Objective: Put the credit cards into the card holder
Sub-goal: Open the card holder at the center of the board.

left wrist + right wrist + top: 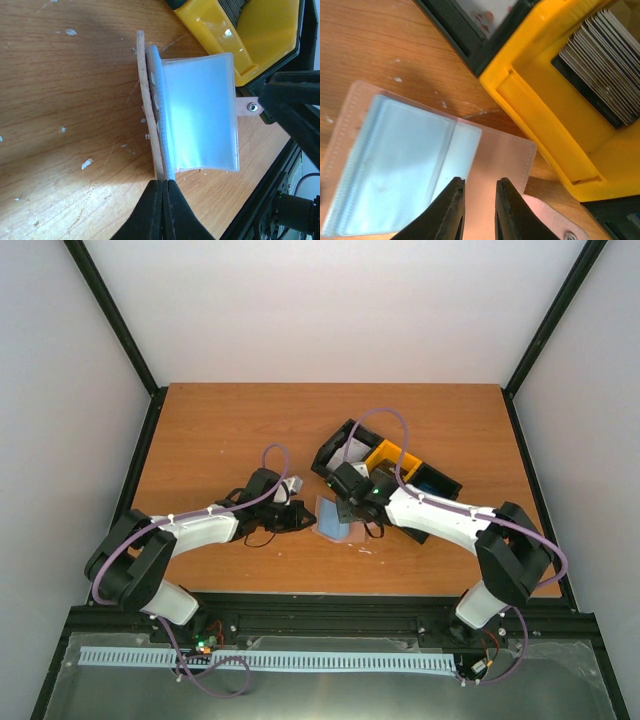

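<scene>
Wooden table [220, 430], card holder [333, 517] lying open near its front centre, beside the yellow bin [535, 110] of dark grey credit cards [605, 65]: left gripper [162, 187] pinched closed on the holder's edge, right gripper [480, 187] over its tan cover, jaws narrowly parted.

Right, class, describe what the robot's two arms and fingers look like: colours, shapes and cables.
The left arm and right arm match: smooth white shells, bulky black joints. A lilac cable loops along each, held by white ties. The fingers are matte black wedges tapering to narrow tips.
</scene>
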